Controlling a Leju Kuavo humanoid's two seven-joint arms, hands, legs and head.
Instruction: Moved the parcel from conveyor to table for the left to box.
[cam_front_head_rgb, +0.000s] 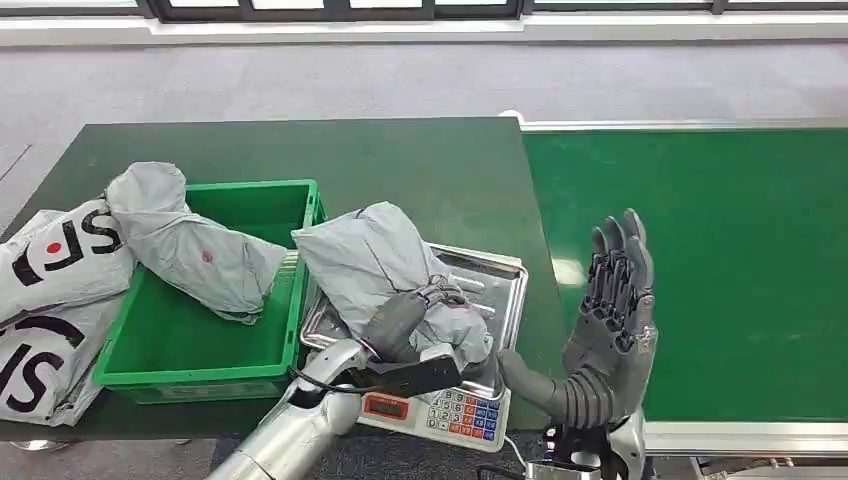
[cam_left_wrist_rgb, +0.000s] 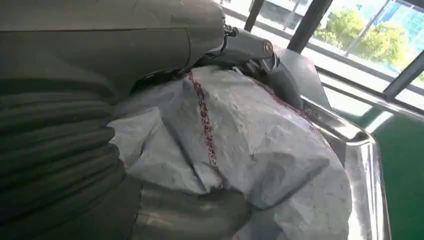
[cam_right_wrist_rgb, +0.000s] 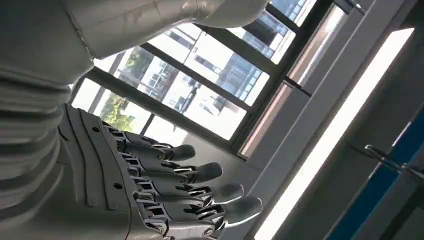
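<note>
A crumpled grey parcel (cam_front_head_rgb: 375, 255) lies on the steel tray (cam_front_head_rgb: 497, 277) of a weighing scale at the table's front edge. My left hand (cam_front_head_rgb: 415, 322) grips its near end, fingers wrapped over the bag. In the left wrist view the parcel (cam_left_wrist_rgb: 250, 145) is pressed between the hand (cam_left_wrist_rgb: 125, 50) and its thumb, with the tray's rim (cam_left_wrist_rgb: 370, 165) beyond. My right hand (cam_front_head_rgb: 612, 300) is raised upright over the near left edge of the green conveyor (cam_front_head_rgb: 720, 260), holding nothing. The right wrist view has that hand (cam_right_wrist_rgb: 150, 185) with fingers straight and together.
A green crate (cam_front_head_rgb: 250, 192) stands left of the scale with another grey parcel (cam_front_head_rgb: 195, 250) draped over its far left corner. Two white and black bags (cam_front_head_rgb: 55, 255) lie at the table's left edge. The scale's keypad (cam_front_head_rgb: 455, 410) faces me.
</note>
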